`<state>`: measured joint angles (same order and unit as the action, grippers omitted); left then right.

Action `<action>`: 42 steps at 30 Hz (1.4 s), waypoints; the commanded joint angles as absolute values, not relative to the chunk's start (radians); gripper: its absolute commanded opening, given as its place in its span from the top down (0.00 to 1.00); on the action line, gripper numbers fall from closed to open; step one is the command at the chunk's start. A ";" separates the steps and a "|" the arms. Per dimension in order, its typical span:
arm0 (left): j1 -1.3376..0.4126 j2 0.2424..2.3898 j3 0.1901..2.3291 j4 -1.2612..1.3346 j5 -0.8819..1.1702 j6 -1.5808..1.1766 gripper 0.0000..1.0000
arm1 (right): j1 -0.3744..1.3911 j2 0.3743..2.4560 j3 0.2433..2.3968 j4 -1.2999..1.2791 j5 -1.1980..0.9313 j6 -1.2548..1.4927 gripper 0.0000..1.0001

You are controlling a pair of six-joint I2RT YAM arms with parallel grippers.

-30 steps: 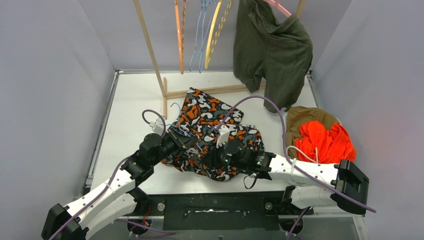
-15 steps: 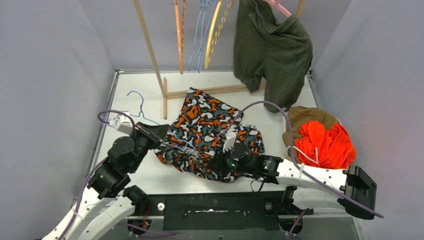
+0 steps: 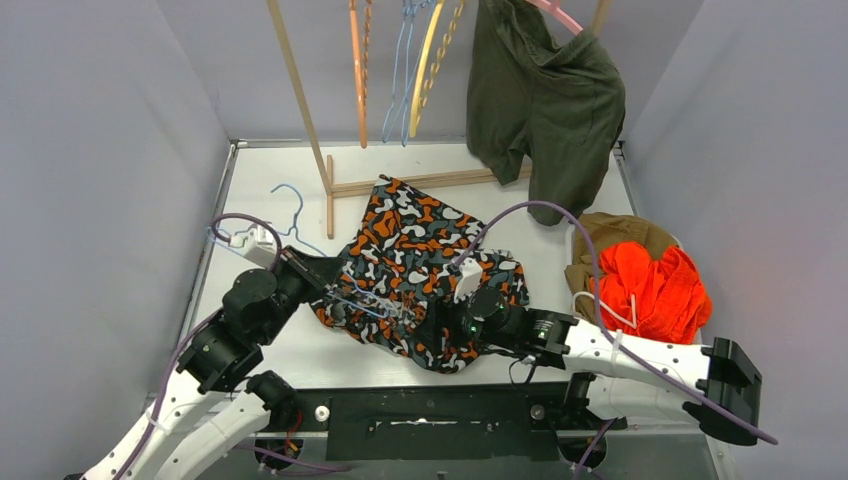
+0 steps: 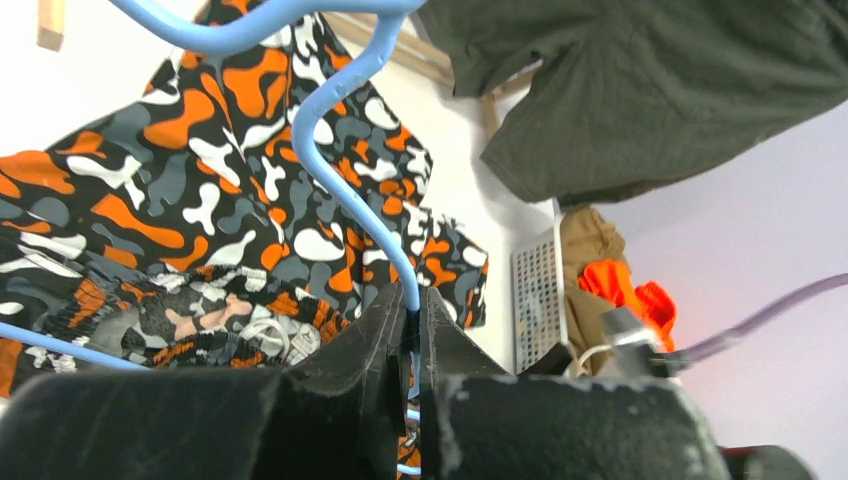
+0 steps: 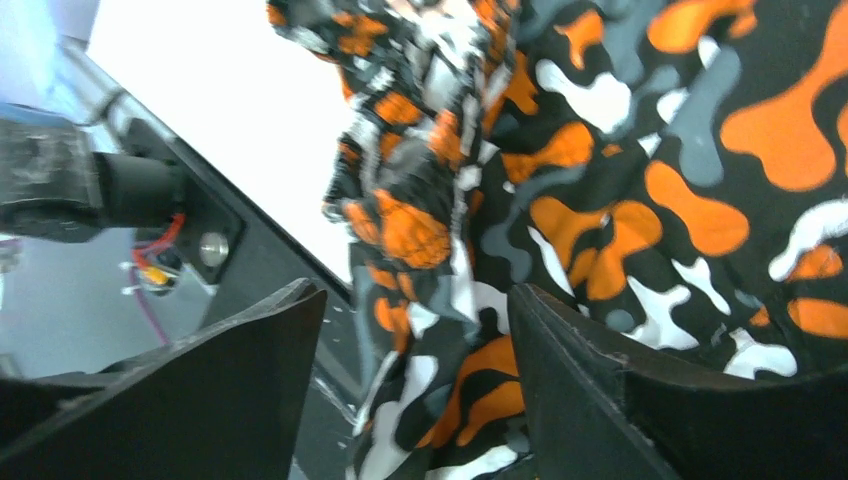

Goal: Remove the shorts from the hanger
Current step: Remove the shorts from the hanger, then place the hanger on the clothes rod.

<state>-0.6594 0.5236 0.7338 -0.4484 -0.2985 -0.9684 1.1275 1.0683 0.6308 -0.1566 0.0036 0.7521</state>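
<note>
Left hand [image 4: 413, 302] is clamped tight on the blue hanger [image 4: 352, 195]. Right hand [image 5: 418, 305] gapes wide over the camouflage shorts [image 3: 405, 245], crumpled mid-counter [image 3: 270, 180], hanger wire running across them.

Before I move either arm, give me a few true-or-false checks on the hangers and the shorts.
1. The left pincer is shut on the blue hanger. True.
2. The camouflage shorts lie on the table between the two arms. True.
3. The dark green shorts lie flat on the table. False: they hang from a pink hanger at the back right.
4. The orange-red shorts hang up at the back. False: they lie heaped at the right, on brown shorts.
</note>
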 commanded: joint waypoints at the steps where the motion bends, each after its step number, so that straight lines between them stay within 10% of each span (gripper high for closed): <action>1: -0.659 0.560 0.727 -0.339 -0.192 -0.945 1.00 | 1.137 0.971 0.677 0.033 -0.084 0.665 0.27; 13: -0.658 0.600 0.698 -0.247 -0.119 -1.045 1.00 | 1.182 1.134 0.868 -0.037 -0.081 0.565 0.26; 22: -0.658 0.563 0.683 -0.247 -0.116 -1.063 1.00 | 1.183 1.138 0.843 0.028 -0.039 0.551 0.93; 25: -0.658 0.535 0.661 -0.207 -0.120 -1.075 0.99 | 1.184 1.110 0.790 0.090 -0.074 0.593 1.00; 36: -0.658 0.598 0.653 -0.206 -0.050 -1.045 0.30 | 1.179 1.039 0.699 0.039 0.070 0.732 1.00; 42: -0.659 0.584 0.690 -0.301 -0.105 -1.002 0.21 | 1.160 0.939 0.639 -0.093 0.221 0.842 1.00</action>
